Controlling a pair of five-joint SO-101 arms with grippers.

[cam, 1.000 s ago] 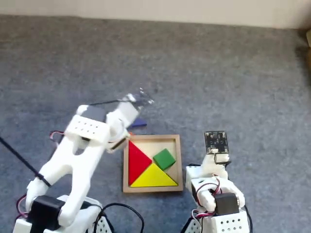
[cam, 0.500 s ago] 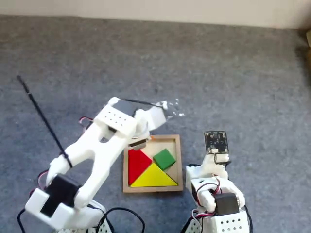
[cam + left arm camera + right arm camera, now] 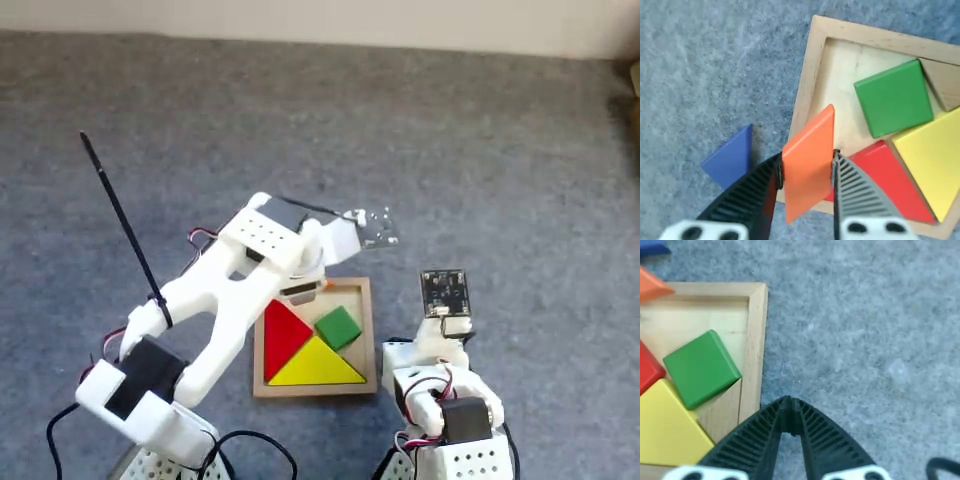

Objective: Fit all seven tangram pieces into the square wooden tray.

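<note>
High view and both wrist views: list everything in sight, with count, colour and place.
wooden tray: 1, pale wood, on the carpet between the arms
red triangle: 1, red, in the tray, by the left arm's side
yellow triangle: 1, yellow, in the tray, beside the red triangle
green square: 1, green, mid-tray
tan triangle: 1, wood-coloured, in the tray beside the green square
orange piece: 1, orange, held over the tray's rim
blue triangle: 1, blue, on the carpet outside the tray
carpet: 1, grey
left hand: 1, black, partly open, around the orange piece
right hand: 1, black, shut, empty, over the carpet beside the tray
</note>
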